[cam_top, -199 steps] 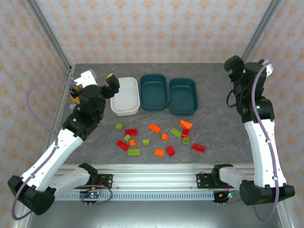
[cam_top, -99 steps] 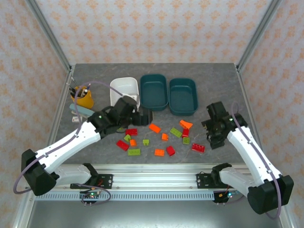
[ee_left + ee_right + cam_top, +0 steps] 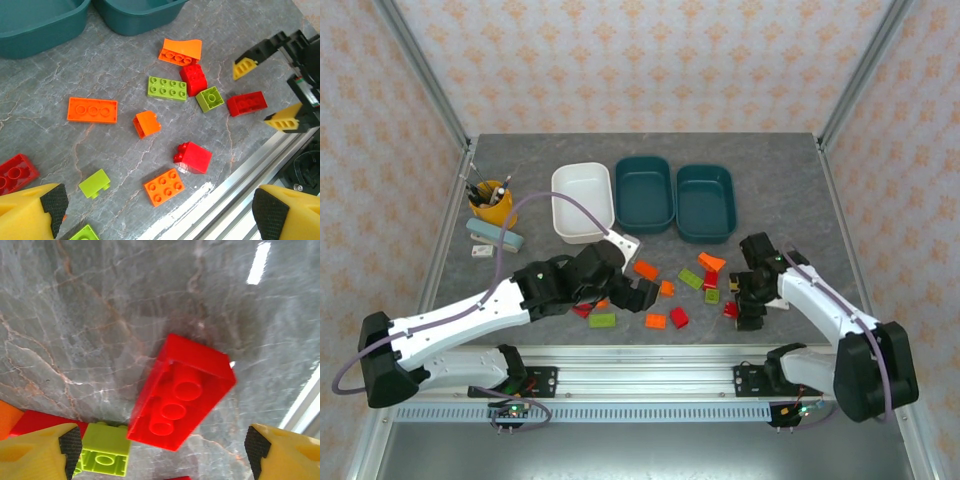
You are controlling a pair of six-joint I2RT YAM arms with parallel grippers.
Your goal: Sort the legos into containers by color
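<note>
Swung down among the legos [image 3: 656, 321], left gripper [image 3: 160, 207] hangs released, right gripper [image 3: 162, 442] open astride a red brick [image 3: 182, 390].

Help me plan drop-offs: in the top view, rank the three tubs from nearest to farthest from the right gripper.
From the right gripper:
1. The right teal tub, rightmost in the row.
2. The middle teal tub, centre.
3. The white tub, leftmost.

The left arm reaches low from the near left toward the middle of the counter [image 3: 790, 190], its claw [image 3: 638, 290] pointing right, jaws spread wide and holding nothing. The right arm bends in from the near right, its claw [image 3: 738, 302] aimed down close over the counter, jaws wide apart, empty.
</note>
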